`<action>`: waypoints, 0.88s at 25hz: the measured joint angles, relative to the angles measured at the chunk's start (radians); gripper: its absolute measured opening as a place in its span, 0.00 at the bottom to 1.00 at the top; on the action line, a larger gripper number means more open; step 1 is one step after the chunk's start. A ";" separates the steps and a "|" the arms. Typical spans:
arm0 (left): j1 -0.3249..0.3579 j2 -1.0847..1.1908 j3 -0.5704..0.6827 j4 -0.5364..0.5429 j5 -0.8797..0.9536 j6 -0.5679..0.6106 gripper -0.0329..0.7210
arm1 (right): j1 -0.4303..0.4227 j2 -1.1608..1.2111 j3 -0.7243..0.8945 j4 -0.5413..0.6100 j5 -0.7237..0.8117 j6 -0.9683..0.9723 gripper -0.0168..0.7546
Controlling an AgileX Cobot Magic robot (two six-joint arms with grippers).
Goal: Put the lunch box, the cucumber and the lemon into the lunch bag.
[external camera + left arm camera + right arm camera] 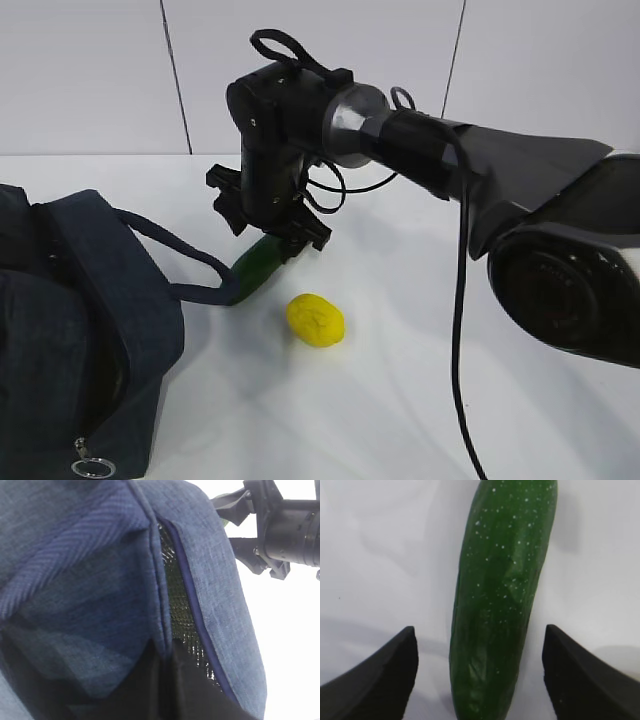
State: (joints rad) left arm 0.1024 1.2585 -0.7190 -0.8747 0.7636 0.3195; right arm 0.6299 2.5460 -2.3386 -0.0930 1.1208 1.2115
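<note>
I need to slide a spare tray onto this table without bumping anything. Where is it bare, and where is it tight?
Bare: the white table in front of and to the right of the lemon, under the right arm. Crowded: the left, where the lunch bag, its strap, the cucumber and the right gripper bunch together.

Right gripper (268, 222) over cucumber (258, 266); lemon (315, 320) near; lunch bag (80, 330) at left.

Dark green cucumber (500, 600) lies beside the yellow lemon (315, 320), near the navy lunch bag (90, 330).
</note>
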 joint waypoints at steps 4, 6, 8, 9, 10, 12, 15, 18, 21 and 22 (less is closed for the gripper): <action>0.000 0.000 0.000 0.000 0.000 0.000 0.04 | 0.000 0.001 0.000 -0.013 -0.004 0.008 0.78; 0.000 0.000 0.000 0.000 0.000 0.000 0.04 | 0.000 0.002 0.000 -0.017 -0.004 0.023 0.78; 0.000 0.000 0.000 0.000 -0.002 0.000 0.04 | 0.000 0.002 0.000 -0.019 -0.004 0.031 0.77; 0.000 0.000 0.000 0.000 -0.002 0.000 0.04 | 0.000 0.002 0.000 -0.019 -0.004 0.033 0.77; 0.000 0.000 0.000 0.000 -0.002 0.000 0.04 | 0.000 0.002 0.000 -0.019 -0.004 0.035 0.77; 0.000 0.000 0.000 0.000 -0.002 0.000 0.04 | 0.000 0.002 0.000 -0.021 -0.004 0.037 0.77; 0.000 0.000 0.000 0.000 -0.002 0.000 0.04 | 0.000 0.005 0.000 -0.027 -0.004 0.037 0.77; 0.000 0.000 0.000 0.000 -0.002 0.000 0.04 | 0.000 0.011 0.000 -0.036 -0.004 0.037 0.77; 0.000 0.000 0.000 -0.001 -0.002 0.000 0.04 | 0.000 0.011 0.000 -0.050 -0.004 0.039 0.77; 0.000 0.000 0.000 -0.001 -0.002 0.000 0.04 | 0.000 0.011 0.000 -0.052 -0.006 0.039 0.77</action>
State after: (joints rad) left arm 0.1024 1.2585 -0.7190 -0.8753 0.7621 0.3195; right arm 0.6299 2.5570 -2.3386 -0.1454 1.1148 1.2506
